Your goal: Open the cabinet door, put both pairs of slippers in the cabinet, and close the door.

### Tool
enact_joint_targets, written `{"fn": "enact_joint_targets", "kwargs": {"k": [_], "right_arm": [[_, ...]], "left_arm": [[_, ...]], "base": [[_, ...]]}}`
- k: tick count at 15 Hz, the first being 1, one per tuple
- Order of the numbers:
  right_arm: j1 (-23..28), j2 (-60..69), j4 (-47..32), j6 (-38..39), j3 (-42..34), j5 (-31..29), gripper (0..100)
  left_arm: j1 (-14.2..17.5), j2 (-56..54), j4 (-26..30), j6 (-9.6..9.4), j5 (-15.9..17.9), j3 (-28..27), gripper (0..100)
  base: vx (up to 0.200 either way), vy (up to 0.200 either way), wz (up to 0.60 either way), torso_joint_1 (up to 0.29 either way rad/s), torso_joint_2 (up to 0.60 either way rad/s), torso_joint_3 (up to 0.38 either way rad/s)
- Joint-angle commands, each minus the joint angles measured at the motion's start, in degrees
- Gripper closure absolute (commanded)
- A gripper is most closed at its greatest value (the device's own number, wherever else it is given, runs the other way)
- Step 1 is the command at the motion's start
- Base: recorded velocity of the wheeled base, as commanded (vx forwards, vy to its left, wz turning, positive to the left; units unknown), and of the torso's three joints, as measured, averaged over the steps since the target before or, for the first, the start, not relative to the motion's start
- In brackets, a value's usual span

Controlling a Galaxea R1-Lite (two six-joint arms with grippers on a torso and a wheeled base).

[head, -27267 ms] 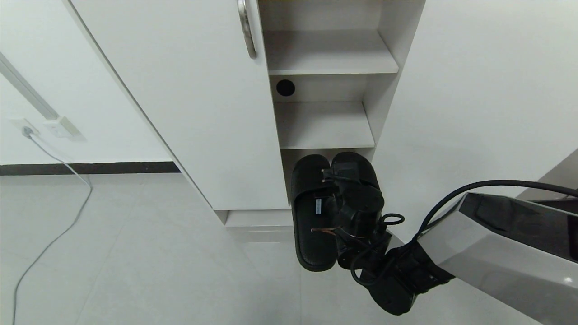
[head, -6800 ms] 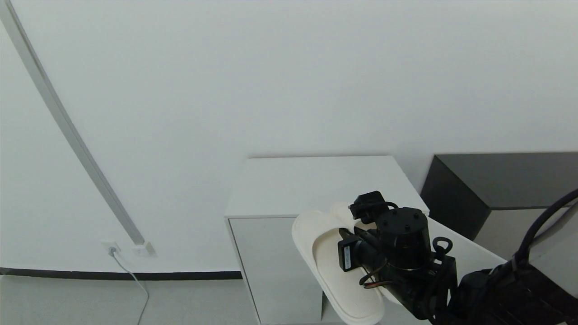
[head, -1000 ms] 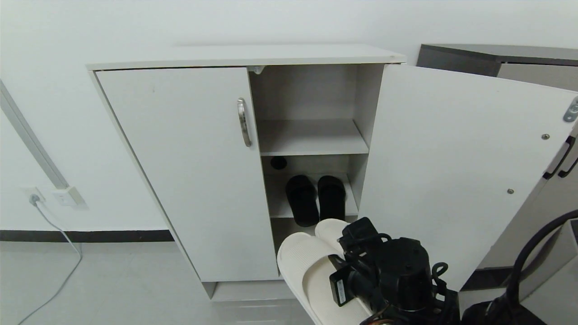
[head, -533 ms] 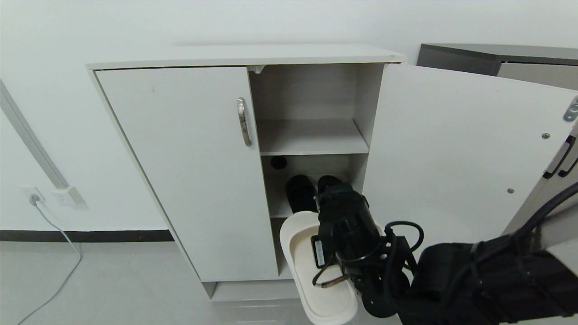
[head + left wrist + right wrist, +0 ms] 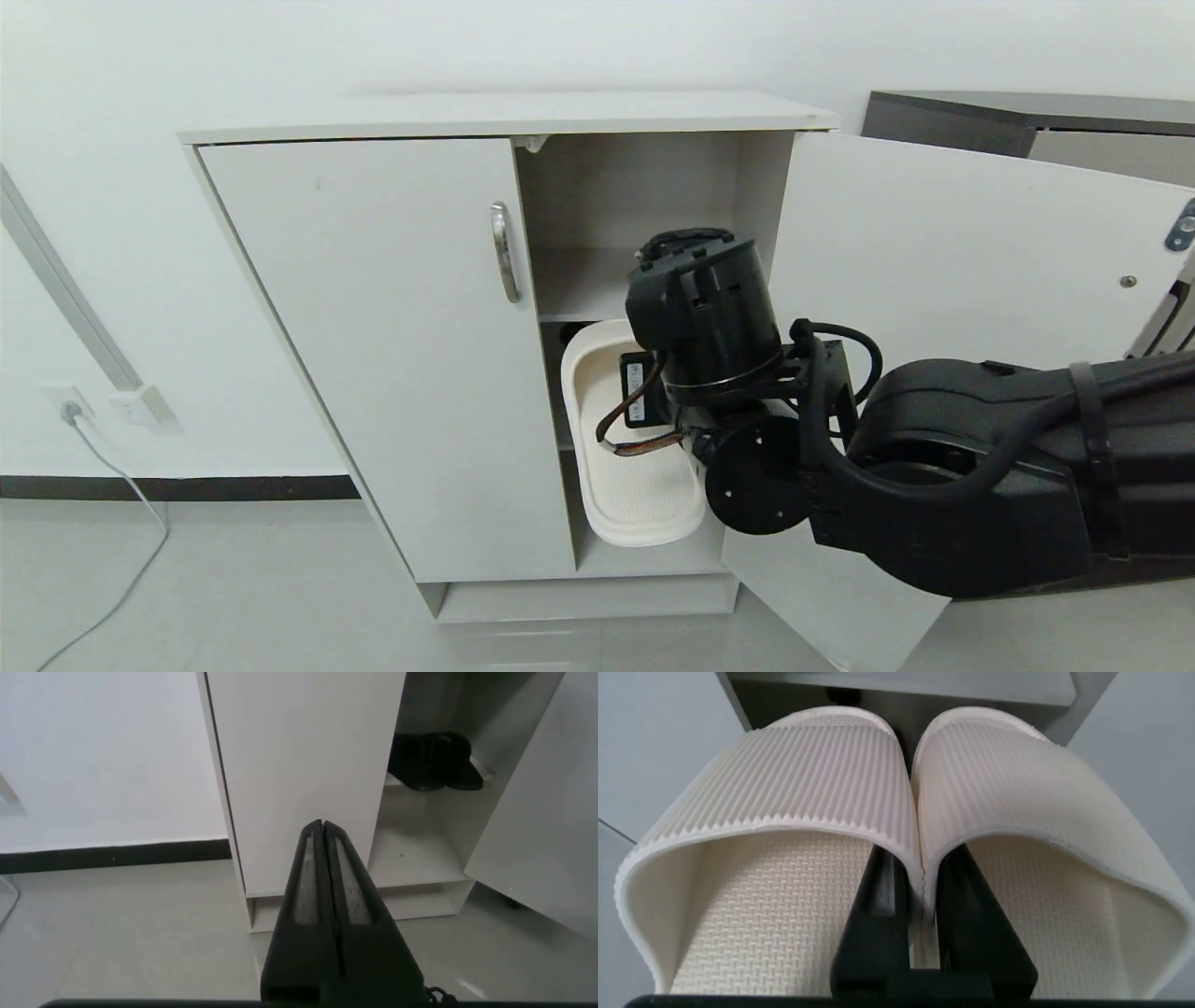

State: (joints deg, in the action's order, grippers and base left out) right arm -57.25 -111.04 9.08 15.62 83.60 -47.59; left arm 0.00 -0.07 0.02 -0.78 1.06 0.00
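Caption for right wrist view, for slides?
Right pincer holds the cream slippers pinched together, toes toward the cabinet.

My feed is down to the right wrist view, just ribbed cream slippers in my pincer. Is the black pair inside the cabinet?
Observer: Yes. The black rubber slippers lie side by side on the middle shelf of the white two-door cabinet.
Operator: Where is my cream pair against it?
Observer: The cream ribbed slippers, held by the right pincer, are in the open right bay, toe ends just below the upper shelf.
Operator: Is the left arm in the way?
Observer: No. The left pincer is shut and empty, back from the cabinet above the floor.
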Motion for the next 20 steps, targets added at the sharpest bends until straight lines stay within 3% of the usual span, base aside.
{"fn": "enact_joint_targets", "kwargs": {"k": [1, 3, 20], "right_arm": [[-0.1, -0.1, 0.1, -0.1, 0.9, 0.0, 100], [0.2, -0.8, 0.1, -0.1, 1.7, -0.1, 100], [1.2, -4.2, 0.3, -1.4, 4.0, -0.1, 100]], "left_arm": [[0.0, 0.1, 0.0, -0.01, 0.0, 0.0, 100], [0.1, 0.1, 0.0, -0.01, 0.0, 0.0, 100], [0.0, 0.1, 0.0, -0.1, 0.0, 0.0, 100]], "base": [[0.0, 0.0, 0.0, 0.0, 0.0, 0.0], [0.0, 0.0, 0.0, 0.0, 0.0, 0.0], [0.188, 0.0, 0.0, 0.0, 0.0, 0.004]]}}
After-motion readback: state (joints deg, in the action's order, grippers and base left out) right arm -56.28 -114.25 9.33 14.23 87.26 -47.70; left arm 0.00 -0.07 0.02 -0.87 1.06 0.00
